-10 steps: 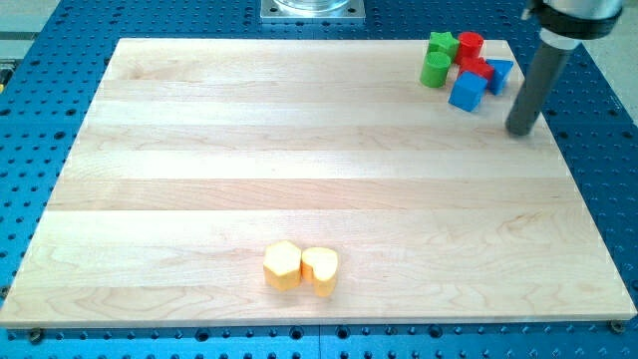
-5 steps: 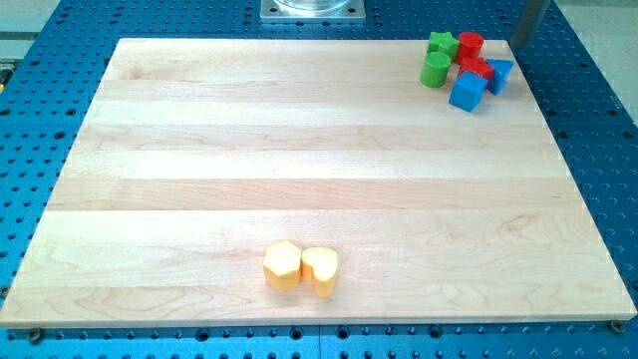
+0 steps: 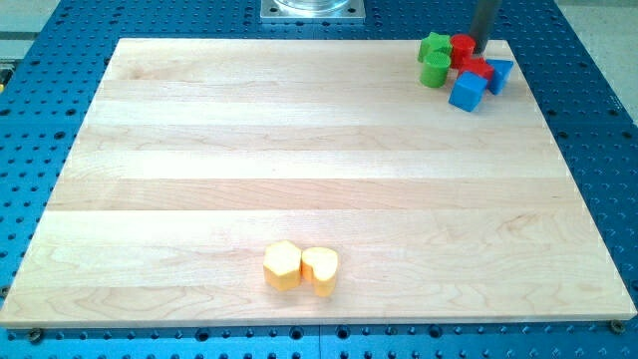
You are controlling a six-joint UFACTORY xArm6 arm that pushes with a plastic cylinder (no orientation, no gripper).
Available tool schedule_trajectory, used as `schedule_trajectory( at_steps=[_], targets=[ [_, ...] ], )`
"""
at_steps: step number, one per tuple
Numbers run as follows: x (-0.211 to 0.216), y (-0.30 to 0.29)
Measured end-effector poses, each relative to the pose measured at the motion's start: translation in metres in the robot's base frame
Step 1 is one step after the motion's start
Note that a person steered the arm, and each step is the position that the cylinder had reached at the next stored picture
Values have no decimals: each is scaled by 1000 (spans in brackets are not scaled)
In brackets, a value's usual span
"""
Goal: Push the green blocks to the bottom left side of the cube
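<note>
A green star block [image 3: 434, 46] and a green cylinder [image 3: 435, 71] sit in the cluster at the view's top right. A red cylinder [image 3: 463, 48], a second red block [image 3: 477, 70], a blue cube [image 3: 468, 91] and a smaller blue block [image 3: 499, 74] crowd beside them. The green cylinder is to the upper left of the blue cube. My tip [image 3: 481, 52] is at the board's top edge, touching the right side of the red cylinder, to the right of the green star.
The wooden board [image 3: 299, 150] lies on a blue perforated table. A yellow hexagon block [image 3: 282, 265] and a yellow heart block [image 3: 320, 269] sit together near the bottom centre. A metal base [image 3: 313, 9] is at the top centre.
My tip moved from the board's right edge up and then left to the red cylinder. The red cylinder and the green star shifted slightly to the left.
</note>
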State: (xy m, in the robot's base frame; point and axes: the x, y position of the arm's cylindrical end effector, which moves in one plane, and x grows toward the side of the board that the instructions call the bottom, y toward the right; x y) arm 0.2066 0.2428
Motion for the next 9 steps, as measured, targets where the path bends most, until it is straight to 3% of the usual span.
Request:
schedule_trajectory(
  at_steps=[2, 6, 9],
  targets=[
    [0, -6],
    [15, -128],
    [39, -163]
  ],
)
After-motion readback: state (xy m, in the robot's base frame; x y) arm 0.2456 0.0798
